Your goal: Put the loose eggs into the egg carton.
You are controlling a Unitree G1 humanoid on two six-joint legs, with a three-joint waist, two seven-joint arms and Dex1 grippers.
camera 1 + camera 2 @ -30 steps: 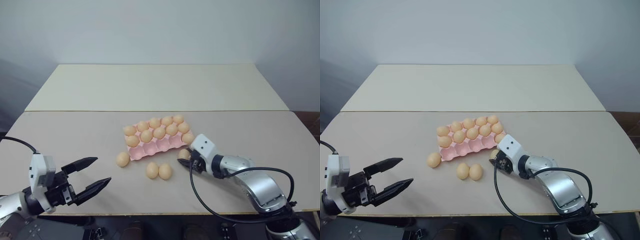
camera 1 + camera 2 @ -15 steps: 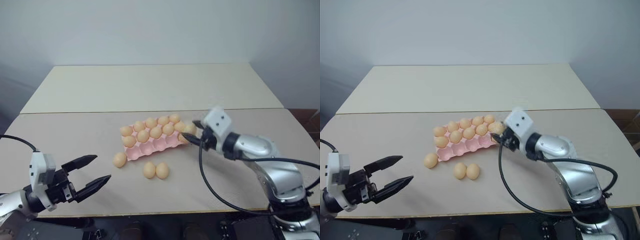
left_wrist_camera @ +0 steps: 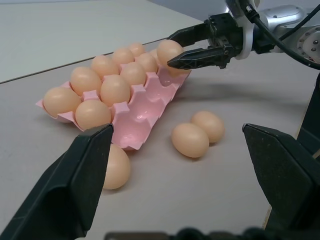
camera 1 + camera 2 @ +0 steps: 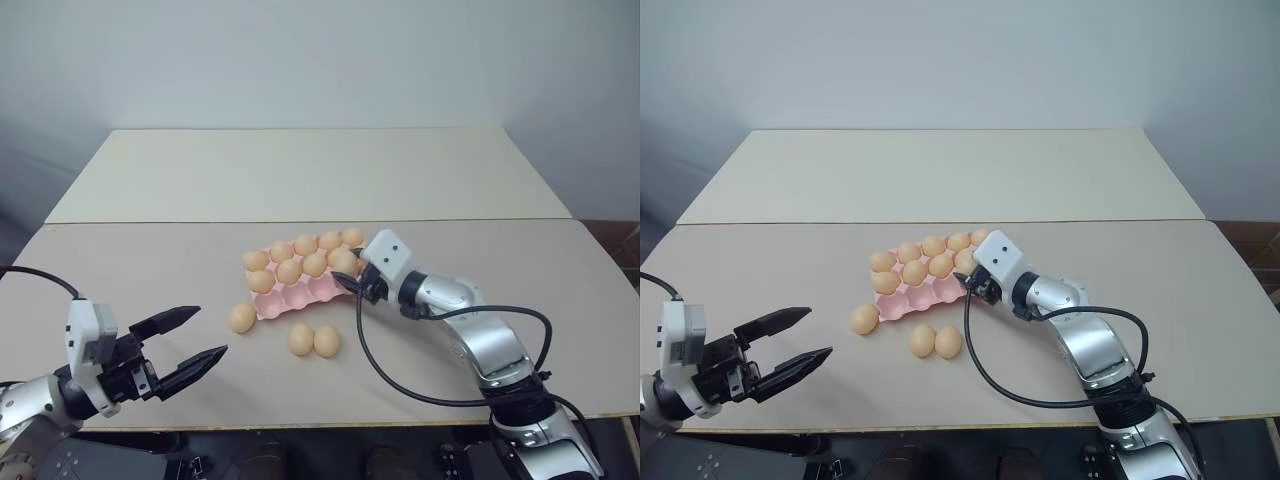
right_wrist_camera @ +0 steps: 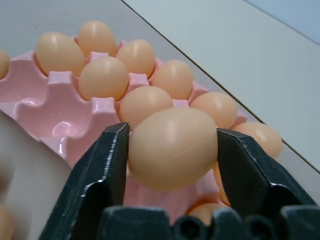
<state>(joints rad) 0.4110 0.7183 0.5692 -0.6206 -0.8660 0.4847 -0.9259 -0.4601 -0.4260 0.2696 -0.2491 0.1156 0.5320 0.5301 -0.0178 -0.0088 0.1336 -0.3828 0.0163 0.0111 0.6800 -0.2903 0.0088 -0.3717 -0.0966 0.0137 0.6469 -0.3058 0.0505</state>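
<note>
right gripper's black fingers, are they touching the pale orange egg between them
Touching: the right wrist view shows both black fingers pressed against the pale orange egg over the pink carton.

Two tables set end to end; near table (image 4: 120,270) pale beige with a matte top, spanning the lower half of the frame; far table (image 4: 300,170) cream, a dark seam between them across mid-frame; plain grey-white wall (image 4: 320,60) across the top; dark floor (image 4: 612,238) at right edge; light even, soft shadows.
</note>
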